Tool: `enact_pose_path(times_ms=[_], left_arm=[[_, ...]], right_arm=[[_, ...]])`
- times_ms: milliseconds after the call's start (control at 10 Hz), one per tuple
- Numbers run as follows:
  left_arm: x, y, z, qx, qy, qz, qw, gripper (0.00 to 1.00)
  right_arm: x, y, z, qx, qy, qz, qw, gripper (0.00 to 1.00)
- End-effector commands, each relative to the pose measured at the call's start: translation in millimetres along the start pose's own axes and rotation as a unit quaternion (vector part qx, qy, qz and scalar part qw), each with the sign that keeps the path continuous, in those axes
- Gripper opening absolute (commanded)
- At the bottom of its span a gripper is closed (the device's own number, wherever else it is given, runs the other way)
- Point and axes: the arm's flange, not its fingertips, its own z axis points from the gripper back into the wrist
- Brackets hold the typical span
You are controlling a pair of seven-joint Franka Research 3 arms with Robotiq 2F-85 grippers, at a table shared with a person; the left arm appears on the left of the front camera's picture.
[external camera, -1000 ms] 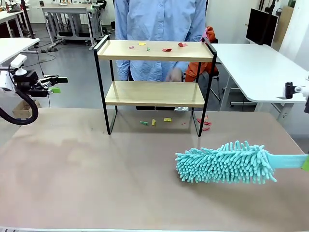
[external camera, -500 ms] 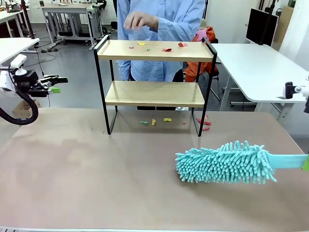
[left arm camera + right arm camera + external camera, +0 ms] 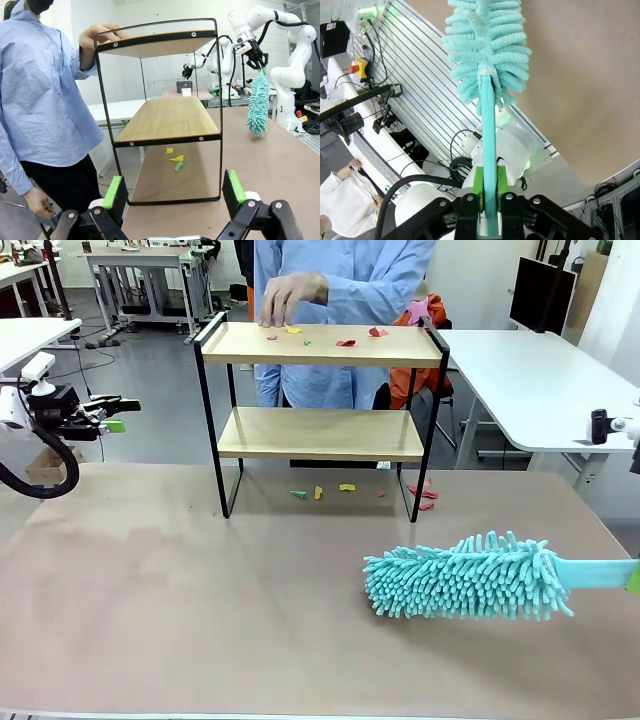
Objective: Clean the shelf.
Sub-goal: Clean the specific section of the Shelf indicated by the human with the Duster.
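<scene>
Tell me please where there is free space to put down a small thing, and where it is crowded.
Free: the left half of the table, up to the duster, and the lower board of the shelf. Crowded: the top board, with scraps and the person's hand at its left end; more scraps lie on the table under the shelf.

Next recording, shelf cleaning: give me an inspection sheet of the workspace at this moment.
Surface: brown tabletop, carrying the shelf.
Job's things: two-tier shelf upright at the far side; teal duster held over the table's right part.
Clutter: coloured scraps on the top board, more on the table under the shelf; lower board bare.
Grippers: left gripper open, holding nothing; right gripper shut on the duster's handle.
Cables: black cable loops below the left gripper.
Surroundings: person behind the shelf, hand at the top board's left end; white tables; monitor.
</scene>
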Motion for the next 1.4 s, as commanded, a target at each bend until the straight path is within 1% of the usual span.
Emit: enact_pose_path(times_ms=[0,800,900,1000,1200,1300], left_arm=[[2,-1,-2,0.003,-0.001,-0.007,1.0,1.0],[2,-1,-2,0.003,-0.001,-0.007,1.0,1.0],[2,-1,-2,0.003,-0.001,-0.007,1.0,1.0],[2,-1,-2,0.003,-0.001,-0.007,1.0,1.0],[2,-1,-2,0.003,-0.001,-0.007,1.0,1.0],[2,-1,-2,0.003,-0.001,-0.007,1.0,1.0]], right_arm=[[1,5,3,0.008,-0.003,-0.011,1.0,0.13],[1,5,3,0.008,-0.003,-0.011,1.0,0.13],[0,0,0,0.0,0.0,0.0,1.0,0.13],[-8,9,16,0.021,-0.028,0.006,0.999,0.13],[-22,37,53,0.02,-0.053,-0.017,0.998,0.13],[-30,57,75,0.023,-0.066,-0.033,0.997,0.13]])
